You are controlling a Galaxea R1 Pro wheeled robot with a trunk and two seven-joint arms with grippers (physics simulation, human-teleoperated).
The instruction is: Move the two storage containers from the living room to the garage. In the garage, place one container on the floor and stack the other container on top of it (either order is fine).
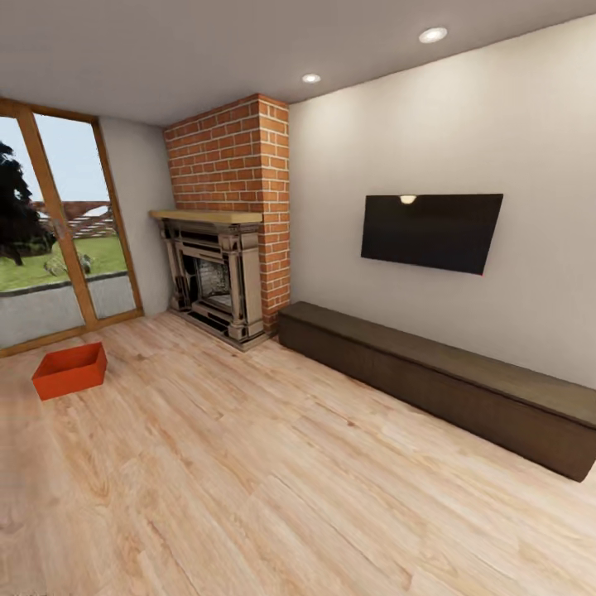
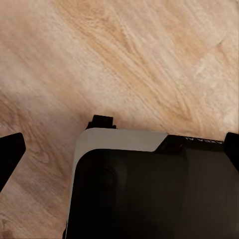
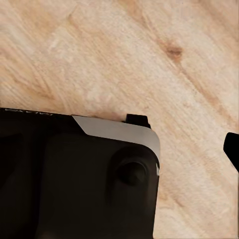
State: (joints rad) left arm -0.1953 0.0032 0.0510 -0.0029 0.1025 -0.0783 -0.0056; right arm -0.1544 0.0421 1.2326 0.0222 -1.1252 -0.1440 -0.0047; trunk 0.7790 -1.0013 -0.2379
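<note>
Locating the first storage container (image 1: 70, 370) is the step in hand: it sits on the plank floor (image 1: 273, 488) between the glass doors (image 1: 58, 240) and the fireplace (image 1: 217, 277). Next, drive toward it. Neither gripper's opening can be judged from the wrist views.

Open plank floor (image 1: 273, 480) surrounds the container (image 1: 69, 370); bench (image 1: 439, 381) lines the wall.

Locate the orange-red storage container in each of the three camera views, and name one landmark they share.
Head view: the storage container sits on the wood plank floor at far left, near the glass doors.
Left wrist view: not in it.
Right wrist view: not in it.
Shared landmark: the wood plank floor.
</note>
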